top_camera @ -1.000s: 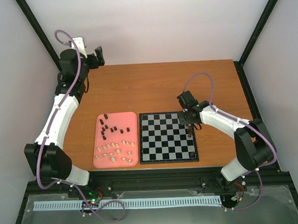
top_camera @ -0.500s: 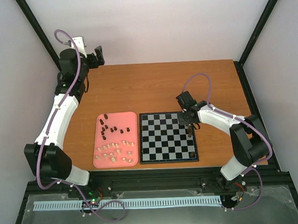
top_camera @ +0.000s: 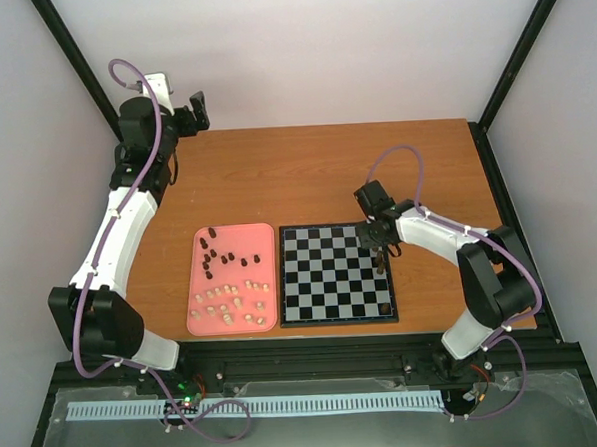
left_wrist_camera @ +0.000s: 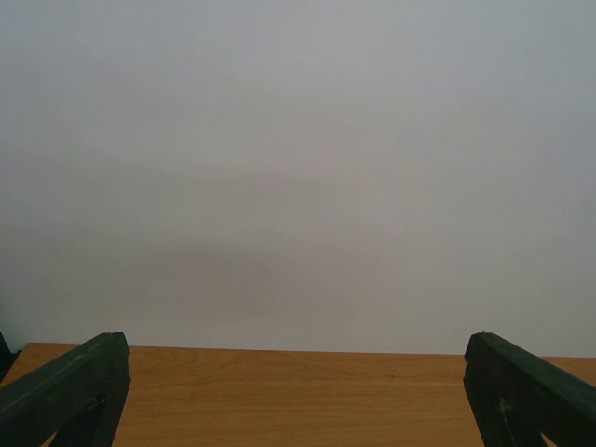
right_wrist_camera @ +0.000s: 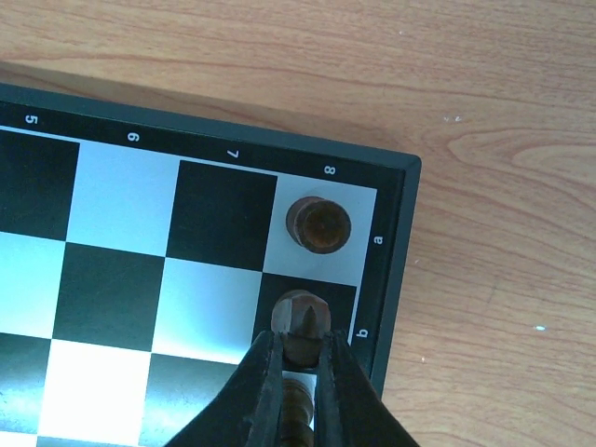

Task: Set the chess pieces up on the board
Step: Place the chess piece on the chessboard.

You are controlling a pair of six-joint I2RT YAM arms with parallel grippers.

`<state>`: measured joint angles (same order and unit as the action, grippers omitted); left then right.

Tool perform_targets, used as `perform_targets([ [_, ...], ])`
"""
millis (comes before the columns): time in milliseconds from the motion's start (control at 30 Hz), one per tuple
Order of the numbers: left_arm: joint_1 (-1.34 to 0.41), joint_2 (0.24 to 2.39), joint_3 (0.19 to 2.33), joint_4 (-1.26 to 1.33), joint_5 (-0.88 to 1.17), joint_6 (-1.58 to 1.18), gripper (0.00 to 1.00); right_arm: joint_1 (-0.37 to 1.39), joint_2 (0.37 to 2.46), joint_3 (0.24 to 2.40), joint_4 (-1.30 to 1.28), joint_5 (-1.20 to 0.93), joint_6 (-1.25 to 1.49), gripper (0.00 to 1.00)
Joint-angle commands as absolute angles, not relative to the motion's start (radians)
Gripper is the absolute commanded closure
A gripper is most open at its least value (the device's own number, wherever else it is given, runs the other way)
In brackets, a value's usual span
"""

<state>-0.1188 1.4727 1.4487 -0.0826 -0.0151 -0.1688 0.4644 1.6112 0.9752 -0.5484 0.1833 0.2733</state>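
Note:
The board [top_camera: 327, 282] lies right of centre on the table. My right gripper [top_camera: 380, 241] hangs over its far right corner. In the right wrist view that gripper [right_wrist_camera: 300, 349] is shut on a dark chess piece [right_wrist_camera: 304, 319] over the black square marked b on the board [right_wrist_camera: 121, 279]. A dark piece [right_wrist_camera: 319, 223] stands on the corner square beside it, and another dark piece [right_wrist_camera: 296, 410] shows between the fingers behind. One dark piece [top_camera: 387, 306] stands at the near right corner. My left gripper [top_camera: 197, 109] is open at the far left.
A pink tray [top_camera: 193, 241] left of the board holds several dark pieces [top_camera: 223, 255] and several cream pieces [top_camera: 232, 299]. The left wrist view shows only the wooden table [left_wrist_camera: 298, 400] edge, the pale wall and my open left gripper [left_wrist_camera: 296, 354].
The right arm's elbow has swung a little to the left. Its gripper has stayed over the board's far right corner. The left arm has not moved.

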Motion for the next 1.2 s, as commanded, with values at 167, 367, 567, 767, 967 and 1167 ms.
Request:
perform_targets([
  [167,-0.122,1.492,1.502,-0.072,-0.020,-0.158,0.00,0.446,1.642,1.016,-0.546,0.181,0.256,0.96],
  [367,-0.121,1.497,1.505,-0.072,-0.020,-0.159,0.00,0.443,1.653,1.019,-0.550,0.186,0.250,0.96],
  [567,-0.121,1.497,1.506,-0.075,-0.019,-0.158,0.00,0.439,1.654,1.018,-0.552,0.180,0.249,0.96],
  [767,-0.121,1.494,1.505,-0.075,-0.019,-0.159,0.00,0.439,1.644,1.010,-0.562,0.178,0.248,0.96],
  [967,-0.122,1.490,1.502,-0.077,-0.017,-0.161,0.00,0.438,1.635,1.000,-0.561,0.166,0.251,0.94],
  [1167,-0.121,1.487,1.500,-0.078,-0.018,-0.160,0.00,0.439,1.618,1.000,-0.566,0.166,0.253,0.88],
])
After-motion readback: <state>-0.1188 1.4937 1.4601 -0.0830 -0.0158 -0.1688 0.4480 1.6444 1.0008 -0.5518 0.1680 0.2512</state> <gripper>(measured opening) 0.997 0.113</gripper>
